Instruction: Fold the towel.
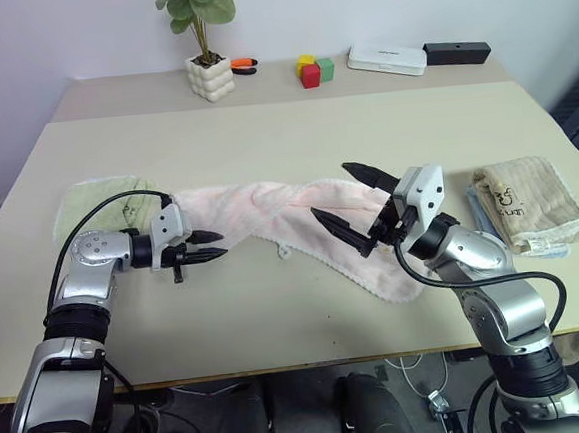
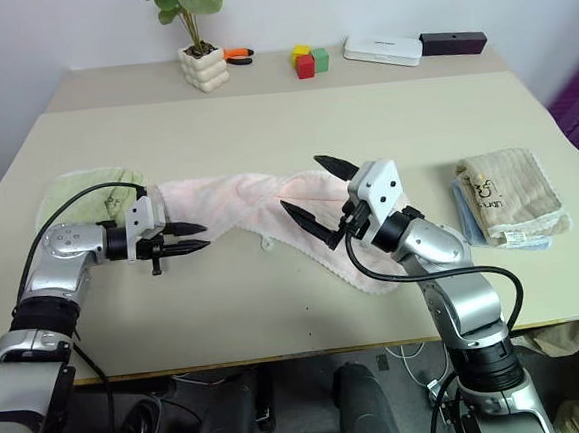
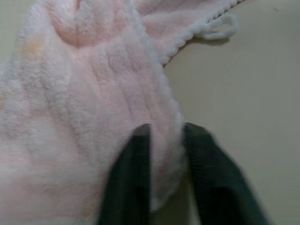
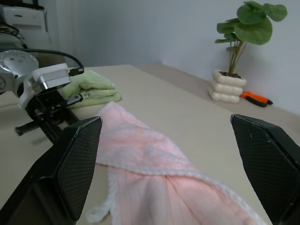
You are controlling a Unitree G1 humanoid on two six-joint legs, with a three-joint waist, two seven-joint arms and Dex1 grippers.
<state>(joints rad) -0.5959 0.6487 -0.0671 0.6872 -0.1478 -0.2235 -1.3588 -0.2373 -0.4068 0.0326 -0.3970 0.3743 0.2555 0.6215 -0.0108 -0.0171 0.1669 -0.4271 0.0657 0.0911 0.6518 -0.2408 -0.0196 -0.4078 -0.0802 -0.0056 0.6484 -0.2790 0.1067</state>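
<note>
The pale pink towel (image 1: 268,203) lies bunched in a long strip across the middle of the table (image 1: 283,137). Its white loop tag (image 3: 218,33) hangs off the near edge. My left gripper (image 1: 221,243) is at the towel's left end, low over the table. In the left wrist view its two black fingers (image 3: 129,178) are closing on the towel's near edge, with a fold of pink cloth (image 3: 84,93) between them. My right gripper (image 1: 330,190) hovers open above the towel's right part, with nothing between its fingertips.
A folded light green towel (image 1: 103,201) lies just left of the pink one. A folded beige towel (image 1: 524,198) sits at the right edge. Along the back stand a potted plant (image 1: 209,77), coloured blocks (image 1: 310,71), a white box (image 1: 387,58) and a black box (image 1: 456,53).
</note>
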